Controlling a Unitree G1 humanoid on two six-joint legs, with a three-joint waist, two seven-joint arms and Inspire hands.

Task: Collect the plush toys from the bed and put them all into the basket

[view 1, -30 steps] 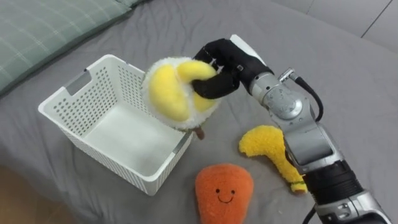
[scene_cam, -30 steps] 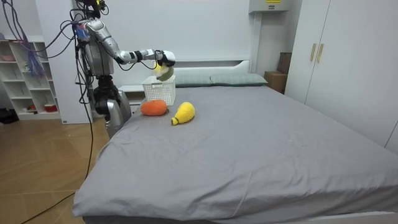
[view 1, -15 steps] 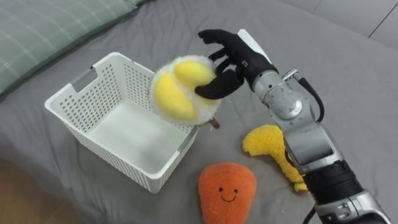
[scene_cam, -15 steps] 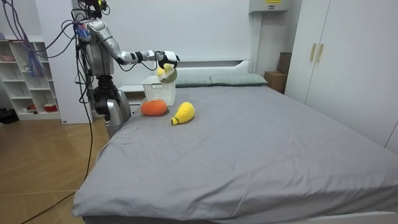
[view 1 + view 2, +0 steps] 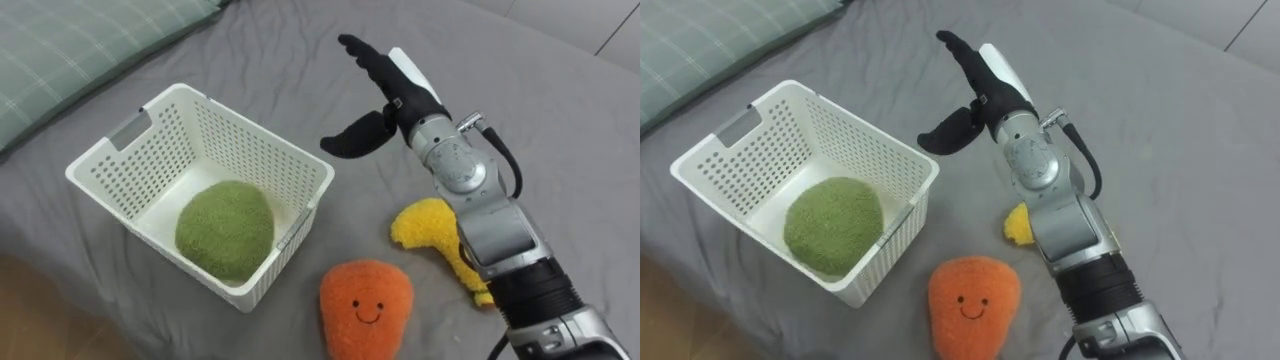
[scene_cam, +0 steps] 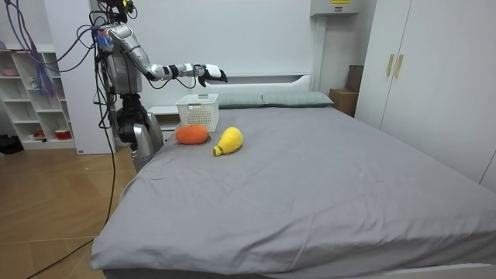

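Note:
A white slotted basket [image 5: 262,133] stands on the grey bed, and a round plush toy [image 5: 225,228] lies inside it with its green side up. My right hand [image 5: 393,98] hovers open and holds nothing, just beyond the basket's far right corner. An orange plush toy with a smiling face [image 5: 365,305] lies in front of the basket's right side. A yellow plush toy [image 5: 430,230] lies beside it, partly under my right forearm. In the room view I stand at the bed's corner with my right hand [image 6: 211,74] stretched over the basket [image 6: 198,111].
A green checked pillow [image 5: 70,50] lies at the far left, behind the basket. The bed's edge runs along the lower left, close to the basket. In the room view a wide stretch of grey bed [image 6: 325,178] reaches towards white wardrobes [image 6: 422,70].
My right hand has opened and let go of the round plush toy. The toy dropped into the basket and lies there green side up. The hand has lifted slightly.

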